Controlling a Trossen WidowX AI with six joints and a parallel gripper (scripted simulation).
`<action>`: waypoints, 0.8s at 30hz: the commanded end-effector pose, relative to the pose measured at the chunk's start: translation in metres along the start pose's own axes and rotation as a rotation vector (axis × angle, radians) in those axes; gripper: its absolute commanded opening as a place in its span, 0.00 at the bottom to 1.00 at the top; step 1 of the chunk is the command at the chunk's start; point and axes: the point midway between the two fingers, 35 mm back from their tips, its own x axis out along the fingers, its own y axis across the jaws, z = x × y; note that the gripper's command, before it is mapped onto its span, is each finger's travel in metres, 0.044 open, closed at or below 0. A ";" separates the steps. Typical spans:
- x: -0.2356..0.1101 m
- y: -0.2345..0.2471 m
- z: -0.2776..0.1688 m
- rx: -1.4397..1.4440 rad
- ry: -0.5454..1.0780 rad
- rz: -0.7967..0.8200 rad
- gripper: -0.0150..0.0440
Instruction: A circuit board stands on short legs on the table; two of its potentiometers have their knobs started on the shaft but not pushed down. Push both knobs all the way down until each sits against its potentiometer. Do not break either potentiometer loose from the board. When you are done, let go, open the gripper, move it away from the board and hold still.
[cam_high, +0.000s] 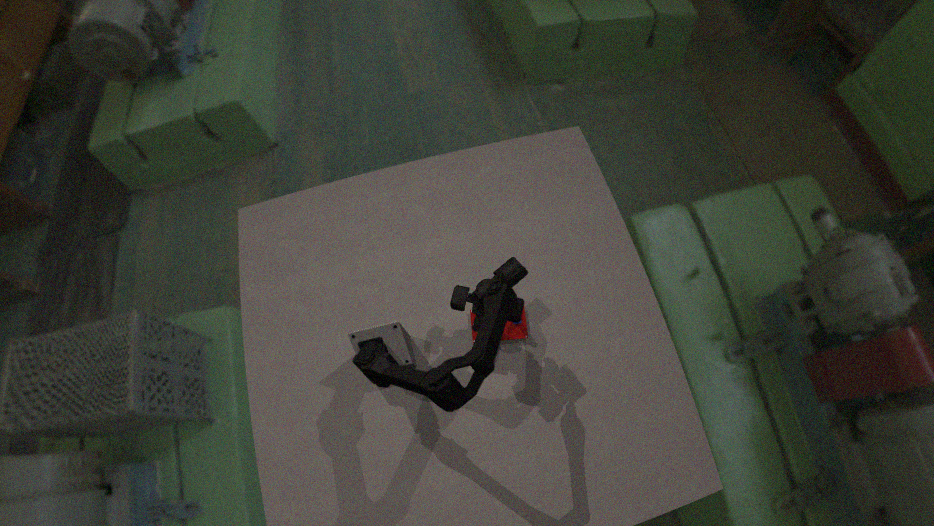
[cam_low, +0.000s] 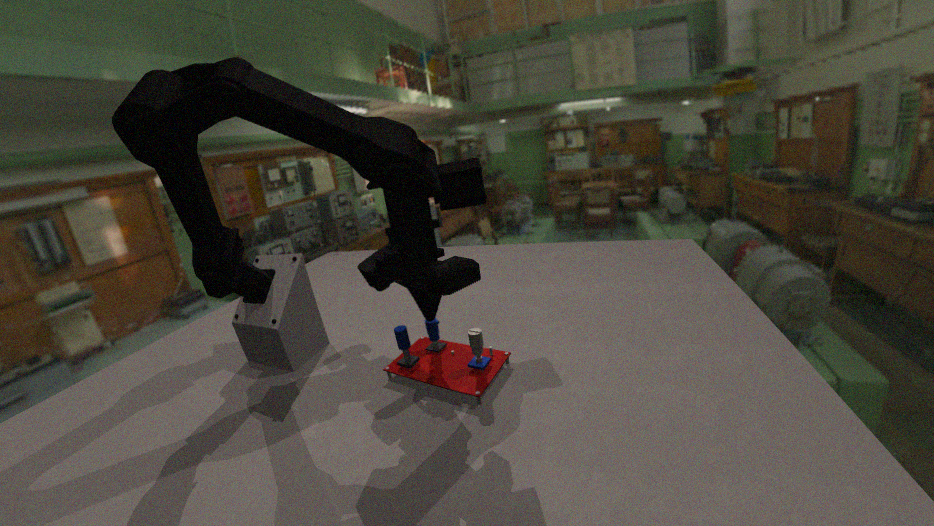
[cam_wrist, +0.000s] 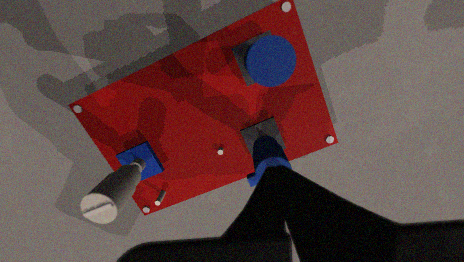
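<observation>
A red circuit board (cam_low: 447, 369) stands on short legs on the table; it also shows in the wrist view (cam_wrist: 200, 110) and, mostly under the arm, from above (cam_high: 516, 329). It carries two blue knobs. My gripper (cam_low: 431, 312) is shut with nothing between the fingers, and its tips rest on top of the middle blue knob (cam_low: 432, 329), as the wrist view (cam_wrist: 267, 155) shows too. The other blue knob (cam_low: 401, 339) stands raised on its shaft at the board's left, also in the wrist view (cam_wrist: 270, 60). A grey knob (cam_low: 475, 341) stands on a blue potentiometer (cam_wrist: 140, 160).
The arm's grey base block (cam_low: 277, 313) stands left of the board. A small pin (cam_wrist: 220, 150) sticks up mid-board, and a short grey part (cam_wrist: 160, 196) sits near the board's edge. Green benches and machines surround the table.
</observation>
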 end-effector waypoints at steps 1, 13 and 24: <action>0.004 0.001 0.000 0.002 -0.004 0.002 0.25; 0.006 0.001 0.001 0.002 -0.004 0.002 0.25; 0.007 0.001 0.001 0.002 -0.004 0.002 0.25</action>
